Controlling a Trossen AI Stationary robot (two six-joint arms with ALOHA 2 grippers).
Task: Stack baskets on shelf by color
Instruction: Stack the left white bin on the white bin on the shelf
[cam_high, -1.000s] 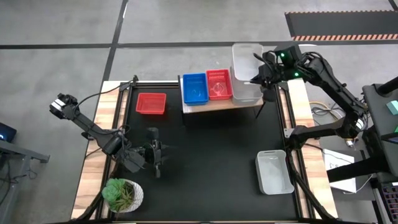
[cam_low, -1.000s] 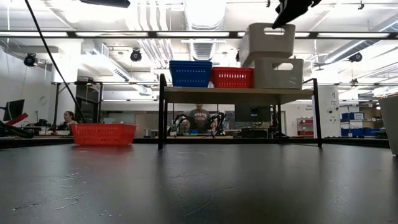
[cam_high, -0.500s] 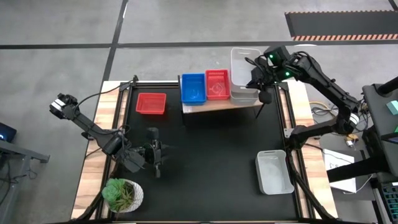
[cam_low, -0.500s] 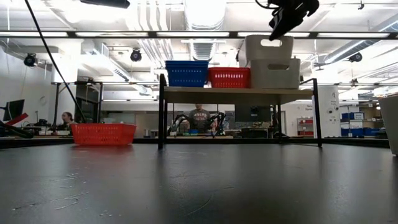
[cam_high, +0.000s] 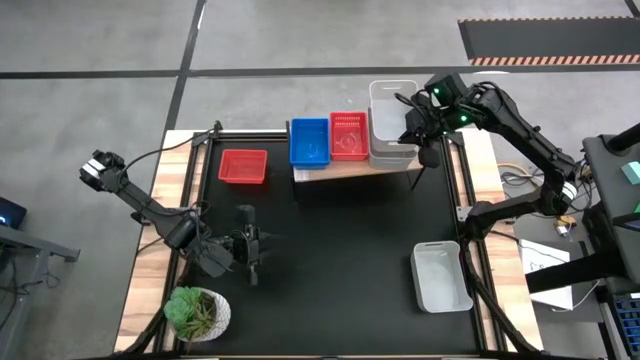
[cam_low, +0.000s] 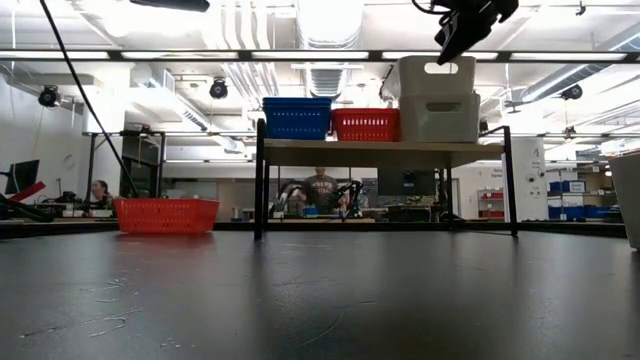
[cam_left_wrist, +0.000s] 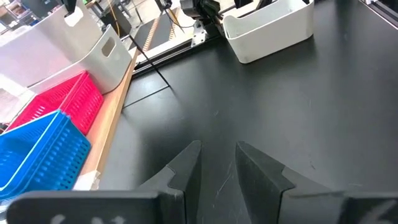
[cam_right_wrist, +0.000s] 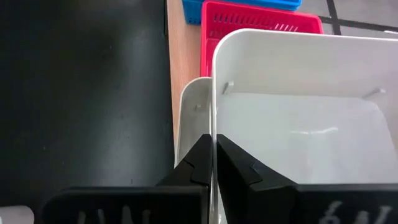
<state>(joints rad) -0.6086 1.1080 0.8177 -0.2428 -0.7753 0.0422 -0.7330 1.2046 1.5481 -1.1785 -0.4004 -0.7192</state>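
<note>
We see the right jaws pinching the thin wall of the upper white basket, one finger either side of the rim, pressed tight on the plastic. That right arm reaches from its base at the right edge of the surface, elbow high, wrist turned in over the far right end of the shelf. In the low view the gripper comes down from above onto the basket's top edge.

The upper white basket sits partly nested in a second white basket already on the shelf, its rim riding higher than the lower one's and its handle slot facing the low camera. It looks close to level there.

Beside the pair on the shelf we have a red basket, then a blue basket, side by side in a row. Another red basket rests on the surface left of the shelf, and a third white basket lies near the right front.

The left jaws are slightly spread on nothing, the left arm low over the surface near the potted plant.
</note>
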